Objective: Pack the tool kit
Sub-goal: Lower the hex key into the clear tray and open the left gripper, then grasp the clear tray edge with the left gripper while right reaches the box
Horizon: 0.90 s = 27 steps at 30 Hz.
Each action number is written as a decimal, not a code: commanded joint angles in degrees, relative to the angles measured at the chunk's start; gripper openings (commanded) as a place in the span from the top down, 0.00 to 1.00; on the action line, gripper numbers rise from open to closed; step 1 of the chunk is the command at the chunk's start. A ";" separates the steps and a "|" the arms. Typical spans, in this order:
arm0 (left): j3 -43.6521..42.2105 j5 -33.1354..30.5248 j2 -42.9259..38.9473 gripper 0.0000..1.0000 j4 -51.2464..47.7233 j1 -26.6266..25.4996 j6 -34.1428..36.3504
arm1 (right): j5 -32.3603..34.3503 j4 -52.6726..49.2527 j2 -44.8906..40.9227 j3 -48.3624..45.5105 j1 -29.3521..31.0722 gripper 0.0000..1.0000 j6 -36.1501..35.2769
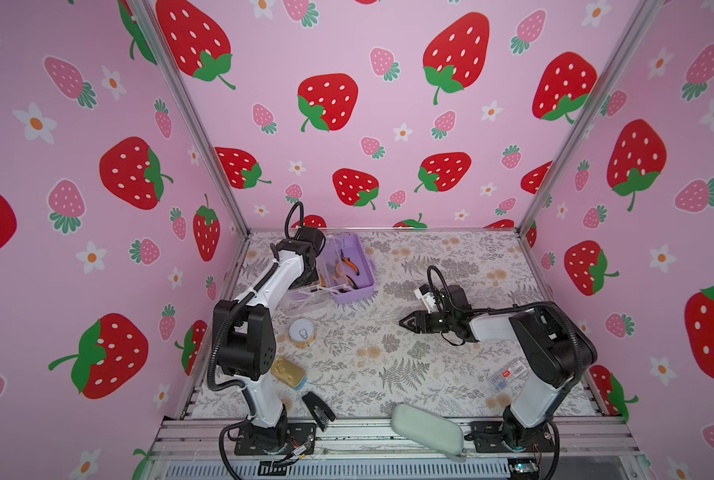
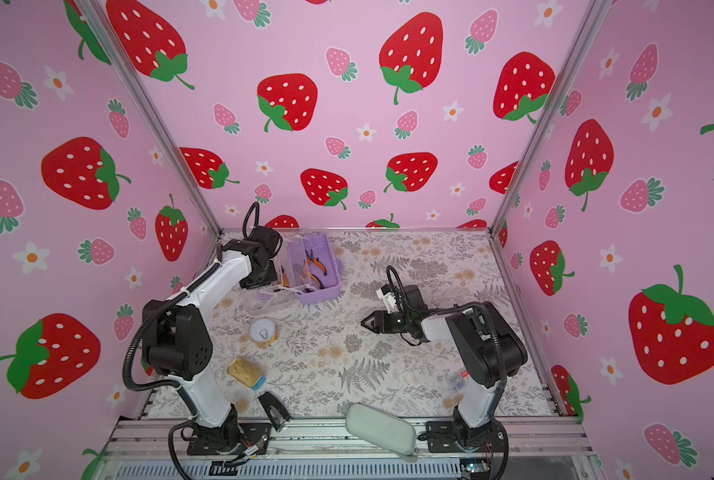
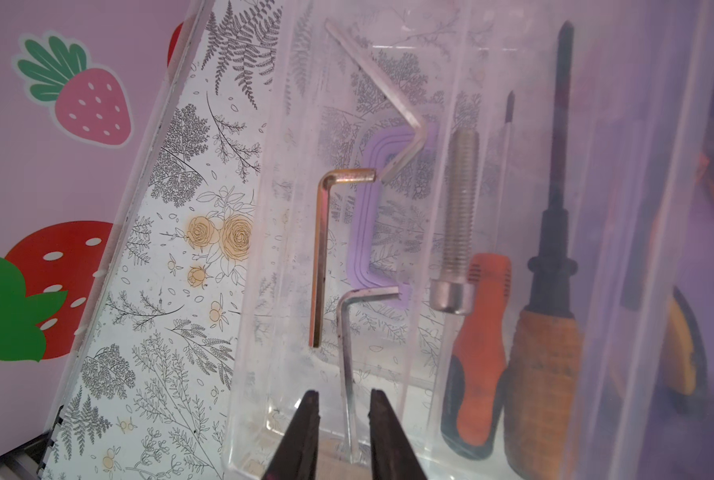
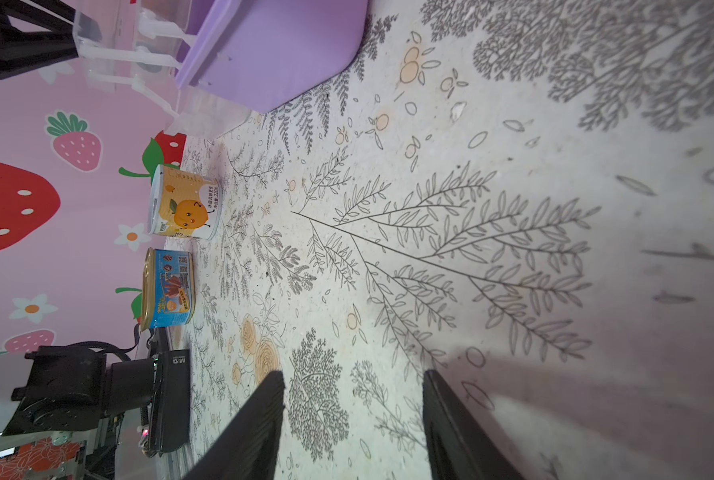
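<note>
The tool kit stands open at the back left, its lilac base (image 1: pixel 357 286) (image 2: pixel 324 286) holding orange-handled pliers (image 1: pixel 349 266). Its clear tray (image 3: pixel 247 374) holds hex keys, a bolt (image 3: pixel 459 216) and two screwdrivers (image 3: pixel 550 291). My left gripper (image 3: pixel 344 395) hangs over the tray, open a little, and the shaft of a silver hex key (image 3: pixel 347 332) lies in the tray between its fingertips with a gap on each side. A brass hex key (image 3: pixel 321 257) lies beside it. My right gripper (image 1: pixel 403 322) (image 4: pixel 353 382) is open and empty over the table, right of the kit.
A round tin (image 1: pixel 302 332) and a flat gold tin (image 1: pixel 288 372) stand near the left arm. A black stapler (image 1: pixel 317 409) and a pale green pouch (image 1: pixel 428 430) lie at the front edge. A small clear packet (image 1: pixel 509 374) sits by the right arm's base.
</note>
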 commanded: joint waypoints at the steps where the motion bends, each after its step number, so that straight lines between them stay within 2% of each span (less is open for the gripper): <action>1: 2.03 -0.55 -3.11 0.73 -1.12 -0.01 -0.56 | -0.28 0.68 0.62 -0.53 -0.13 0.44 -0.52; 6: 0.98 -2.81 -8.31 0.72 -1.00 0.17 -0.70 | 1.06 -0.06 0.53 -0.53 -0.12 0.44 -1.33; 9: -2.67 -4.45 -13.44 0.72 1.26 1.28 -1.64 | 4.51 -0.37 -0.50 -1.05 -0.66 0.44 -2.95; 12: -10.63 0.46 -21.04 0.66 8.98 4.77 -3.00 | 12.15 -0.25 -4.22 -3.23 -1.37 0.42 -4.44; 14: -18.62 4.29 -27.85 0.59 17.03 7.24 -4.22 | 19.25 0.16 -9.57 -5.71 -1.39 0.39 -5.05; 17: -28.54 6.37 -35.97 0.48 25.48 11.23 -6.03 | 28.08 -1.16 -18.69 -7.77 -1.06 0.34 -5.56; 20: -34.53 9.54 -39.92 0.46 30.34 16.29 -7.71 | 35.42 -2.94 -25.81 -8.25 0.22 0.31 -6.29; 21: -35.68 11.12 -40.06 0.47 31.32 18.05 -8.14 | 37.32 -3.31 -27.09 -7.99 0.68 0.35 -6.50; 23: -37.83 16.13 -38.82 0.55 34.03 21.86 -9.53 | 40.30 -3.32 -28.57 -6.80 1.69 0.61 -6.62; 24: -38.69 19.07 -37.74 0.59 35.67 23.46 -9.95 | 40.88 -2.98 -28.40 -6.09 2.06 0.67 -6.46; 27: -40.43 28.92 -32.54 0.62 40.11 28.46 -10.59 | 40.35 -3.95 -23.83 -0.88 3.06 0.69 -6.40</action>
